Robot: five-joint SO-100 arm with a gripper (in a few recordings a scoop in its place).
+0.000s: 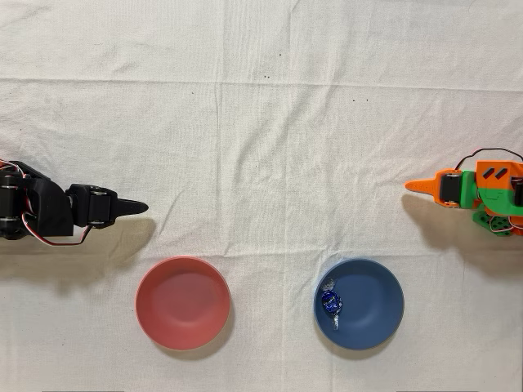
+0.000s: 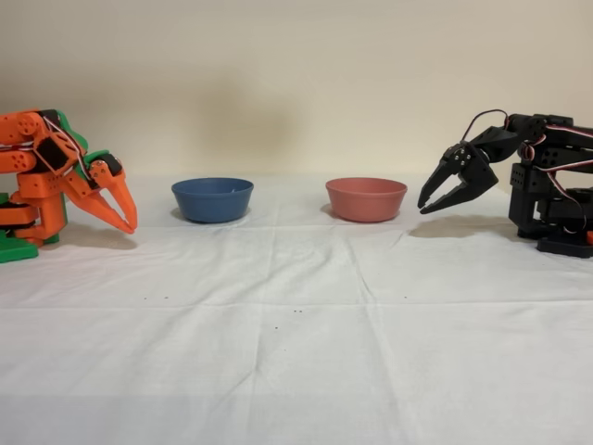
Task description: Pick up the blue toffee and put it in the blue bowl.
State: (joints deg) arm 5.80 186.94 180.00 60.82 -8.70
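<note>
Blue toffee (image 1: 330, 303) in blue bowl (image 1: 372, 322), overhead only; tool (image 2: 127, 221) nearly closed, empty.

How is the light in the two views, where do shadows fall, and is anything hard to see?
Overhead view: even light, soft shadows below both arms and the bowls; the toffee foil glints in the blue bowl. Fixed view: dimmer, warm, soft shadows on the wall; the bowl's wall hides the toffee.
</note>
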